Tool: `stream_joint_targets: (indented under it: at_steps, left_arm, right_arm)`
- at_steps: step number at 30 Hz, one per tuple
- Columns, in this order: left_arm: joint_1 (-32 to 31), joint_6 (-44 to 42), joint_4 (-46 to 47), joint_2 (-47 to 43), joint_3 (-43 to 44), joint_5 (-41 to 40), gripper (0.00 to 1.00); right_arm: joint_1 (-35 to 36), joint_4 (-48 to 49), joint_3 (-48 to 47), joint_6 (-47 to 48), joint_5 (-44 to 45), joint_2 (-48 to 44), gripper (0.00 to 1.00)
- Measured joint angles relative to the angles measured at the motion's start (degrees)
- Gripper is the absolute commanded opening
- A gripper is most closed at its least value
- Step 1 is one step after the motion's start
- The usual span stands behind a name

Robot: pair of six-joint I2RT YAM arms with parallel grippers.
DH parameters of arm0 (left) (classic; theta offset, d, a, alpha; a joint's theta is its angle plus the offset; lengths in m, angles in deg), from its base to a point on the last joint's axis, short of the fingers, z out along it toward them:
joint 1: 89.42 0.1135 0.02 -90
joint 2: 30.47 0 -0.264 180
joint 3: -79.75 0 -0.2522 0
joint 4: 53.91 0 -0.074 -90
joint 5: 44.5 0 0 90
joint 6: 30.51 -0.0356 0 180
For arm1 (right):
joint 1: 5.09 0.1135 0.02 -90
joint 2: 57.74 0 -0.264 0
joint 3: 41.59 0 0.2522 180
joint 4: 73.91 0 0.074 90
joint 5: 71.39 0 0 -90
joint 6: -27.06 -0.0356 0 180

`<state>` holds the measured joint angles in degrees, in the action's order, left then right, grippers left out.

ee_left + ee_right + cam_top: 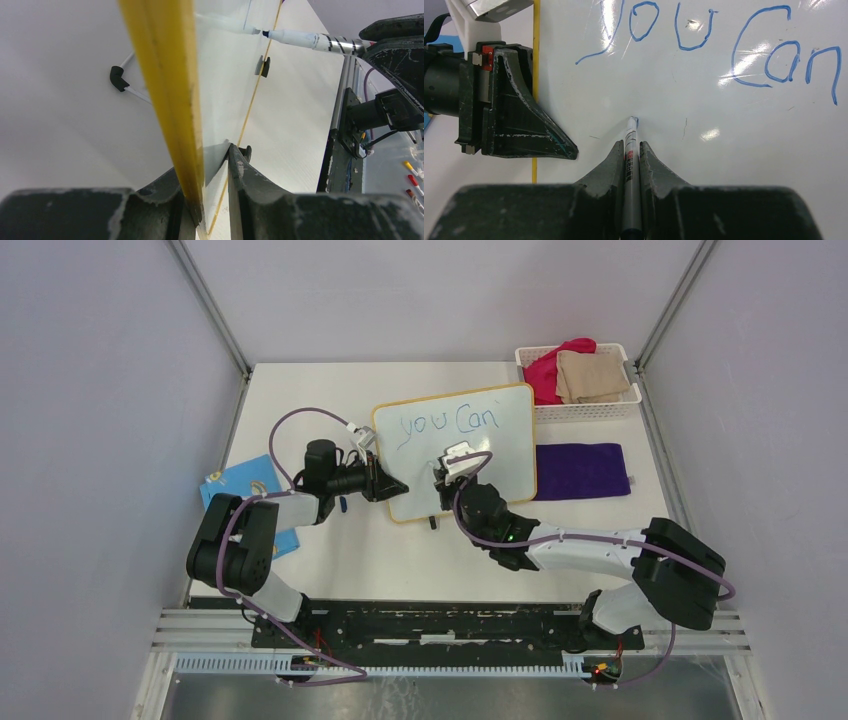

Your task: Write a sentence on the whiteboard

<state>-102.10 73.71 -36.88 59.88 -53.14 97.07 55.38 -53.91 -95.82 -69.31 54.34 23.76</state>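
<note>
The whiteboard, glossy white with a yellow-orange rim, stands tilted at the table's middle. Blue words "you Can" run along its upper part, which is all of the sentence that shows. My left gripper is shut on the board's left edge, and the yellow rim runs between its fingers. My right gripper is shut on a grey marker. The marker's tip touches the board below "you". In the left wrist view the marker shows at the top right.
A white basket with pink and beige cloths stands at the back right. A purple cloth lies just right of the board. A blue card lies at the left table edge under my left arm. A black board foot sticks out near its lower edge.
</note>
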Motion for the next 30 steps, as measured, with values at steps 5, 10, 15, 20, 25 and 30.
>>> stream_joint_targets:
  at_steps: [5, 10, 15, 20, 25, 30]
  left_arm:
    - [0.0, 0.0, -0.1, 0.0, 0.0, 0.0, 0.02]
    - [0.0, 0.0, -0.2, 0.0, 0.1, -0.1, 0.02]
    - [0.0, 0.0, -0.3, 0.0, 0.1, -0.1, 0.02]
    - [0.0, 0.0, -0.3, 0.1, 0.1, -0.1, 0.02]
    - [0.0, 0.0, -0.4, 0.1, 0.2, -0.2, 0.02]
    - [0.0, -0.1, -0.4, 0.1, 0.2, -0.2, 0.02]
  right_arm:
    - [-0.3, 0.0, -0.3, 0.0, -0.2, 0.1, 0.0]
    - [-0.7, -0.2, -0.6, -0.5, -0.3, 0.7, 0.0]
    - [-0.9, -0.1, -0.5, -1.3, -0.2, 0.6, 0.0]
    - [-0.8, 0.4, 1.6, -2.4, -1.2, -0.1, 0.0]
    - [-0.8, 0.5, 5.2, -3.5, -2.7, -1.8, 0.0]
    - [-0.4, 0.4, 8.2, -4.6, -3.9, -3.0, 0.0]
